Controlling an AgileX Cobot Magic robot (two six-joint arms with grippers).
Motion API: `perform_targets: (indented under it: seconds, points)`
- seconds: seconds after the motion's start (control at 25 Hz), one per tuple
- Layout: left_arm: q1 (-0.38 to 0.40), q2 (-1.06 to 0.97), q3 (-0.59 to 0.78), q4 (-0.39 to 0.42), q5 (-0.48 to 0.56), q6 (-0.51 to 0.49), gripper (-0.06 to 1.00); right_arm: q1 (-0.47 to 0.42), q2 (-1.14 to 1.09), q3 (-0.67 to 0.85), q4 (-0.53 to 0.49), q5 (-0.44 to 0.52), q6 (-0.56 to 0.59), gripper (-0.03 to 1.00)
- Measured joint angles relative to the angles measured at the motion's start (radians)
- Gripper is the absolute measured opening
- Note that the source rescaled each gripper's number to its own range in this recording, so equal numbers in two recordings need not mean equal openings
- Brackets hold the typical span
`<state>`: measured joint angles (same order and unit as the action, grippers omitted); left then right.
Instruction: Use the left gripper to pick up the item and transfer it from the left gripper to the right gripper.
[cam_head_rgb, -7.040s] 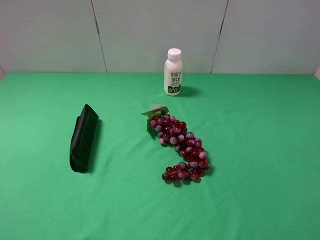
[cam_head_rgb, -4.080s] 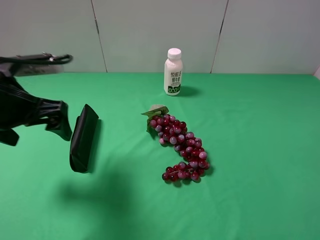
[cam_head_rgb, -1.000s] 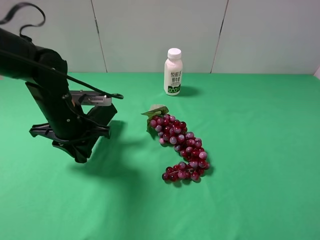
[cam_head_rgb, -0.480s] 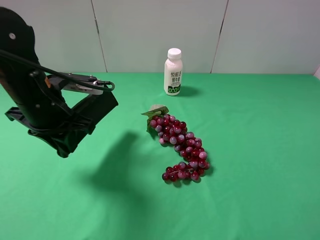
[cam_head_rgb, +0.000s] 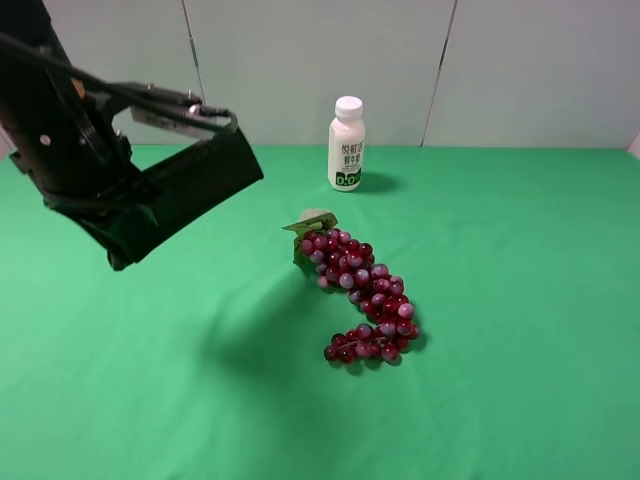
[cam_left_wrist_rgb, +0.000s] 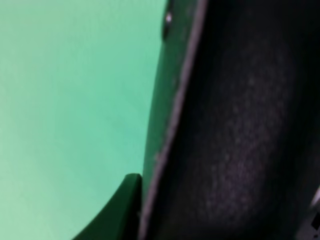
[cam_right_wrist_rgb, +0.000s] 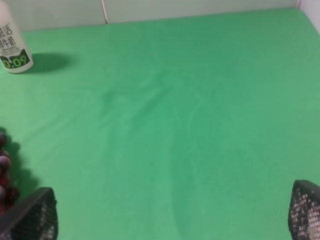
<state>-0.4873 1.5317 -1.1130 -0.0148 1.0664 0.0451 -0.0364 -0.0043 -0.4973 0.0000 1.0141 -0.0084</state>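
Observation:
My left gripper (cam_head_rgb: 118, 222) is shut on the long, flat black soft case (cam_head_rgb: 195, 188) and holds it in the air over the left side of the green table (cam_head_rgb: 520, 300), tilted, its far end higher and pointing right. In the left wrist view the case (cam_left_wrist_rgb: 240, 125) fills most of the picture, very close. My right gripper (cam_right_wrist_rgb: 170, 220) is open and empty, with its mesh-patterned fingertips (cam_right_wrist_rgb: 30, 217) far apart over bare green cloth. It does not show in the exterior high view.
A bunch of red-purple grapes (cam_head_rgb: 362, 295) lies at the table's middle. A white bottle with a green label (cam_head_rgb: 346, 145) stands behind it near the back wall, and it also shows in the right wrist view (cam_right_wrist_rgb: 10, 45). The case's shadow falls left of the grapes.
My left gripper came down on the case, shut on it, and has lifted it off the table, rising and swinging its free end up to the right.

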Motion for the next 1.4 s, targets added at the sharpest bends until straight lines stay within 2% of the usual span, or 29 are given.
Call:
perform_targets:
  seconds: [0.44, 0.72, 0.92, 1.2, 1.4]
  points:
    - [0.0, 0.0, -0.17, -0.042, 0.068, 0.327, 0.02, 0.0, 0.0, 0.0, 0.0, 0.0, 0.0, 1.0]
    - [0.0, 0.0, -0.183, -0.172, 0.072, 0.56, 0.02, 0.0, 0.0, 0.0, 0.0, 0.0, 0.0, 1.0]
    - [-0.009, 0.0, -0.183, -0.208, 0.071, 0.652, 0.02, 0.0, 0.0, 0.0, 0.014, 0.0, -0.005, 1.0]
    - [-0.085, 0.008, -0.183, -0.205, 0.06, 0.802, 0.02, 0.0, 0.0, 0.0, 0.03, 0.0, -0.027, 1.0]
    - [-0.138, 0.062, -0.183, -0.196, 0.041, 0.871, 0.02, 0.0, 0.0, 0.0, 0.051, 0.0, -0.054, 1.0]
